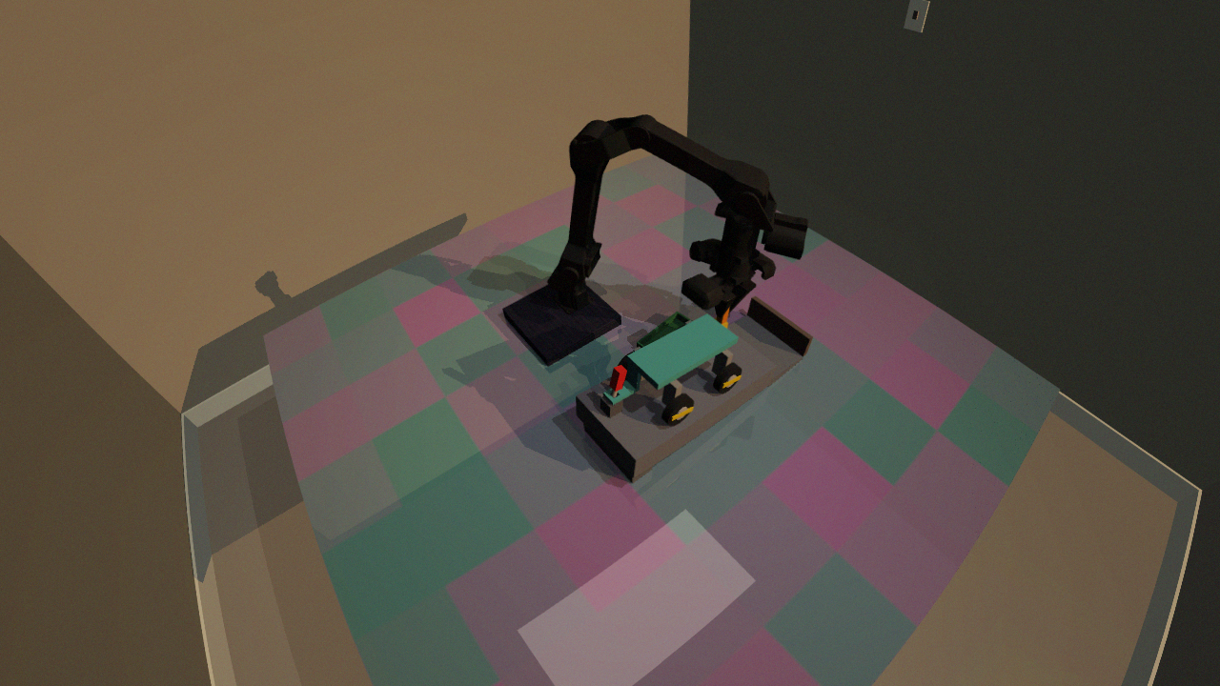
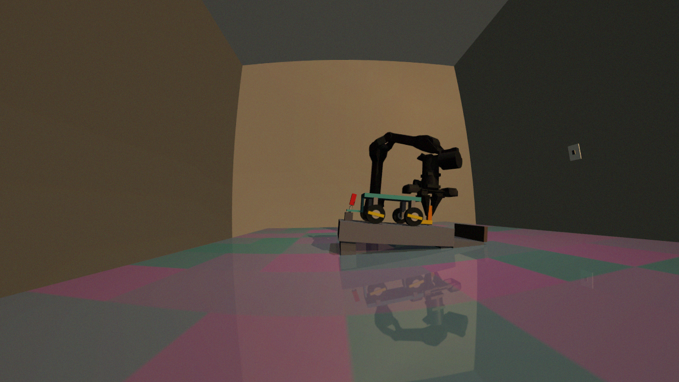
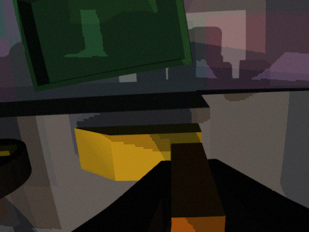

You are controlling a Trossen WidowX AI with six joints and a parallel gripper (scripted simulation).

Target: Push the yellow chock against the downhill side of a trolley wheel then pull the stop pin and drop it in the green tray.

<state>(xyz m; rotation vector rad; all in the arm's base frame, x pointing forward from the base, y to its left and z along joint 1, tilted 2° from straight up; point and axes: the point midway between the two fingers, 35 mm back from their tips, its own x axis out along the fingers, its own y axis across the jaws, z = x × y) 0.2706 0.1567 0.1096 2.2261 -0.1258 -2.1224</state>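
My gripper (image 1: 723, 309) (image 2: 430, 213) (image 3: 188, 170) is shut on the orange handle of the yellow chock (image 1: 725, 318) (image 2: 427, 222) (image 3: 135, 158). The chock is low over the ramp (image 1: 652, 433) (image 2: 396, 233) (image 3: 251, 129), on the downhill side of the trolley (image 1: 686, 348) (image 2: 393, 197). A gap shows between its sloped yellow end and a trolley wheel (image 3: 14, 171) in the wrist view. Whether its base touches the ramp is unclear. The red-headed stop pin (image 1: 618, 379) (image 2: 353, 199) stands at the uphill end. The green tray (image 1: 663, 331) (image 3: 112, 74) is beside the ramp, empty.
A dark end board (image 1: 780, 326) (image 2: 470, 232) crosses the ramp's downhill end, and another (image 1: 605, 437) crosses its uphill end. The arm's base plate (image 1: 560, 321) stands beyond the tray. The trolley's deck is close beside my fingers.
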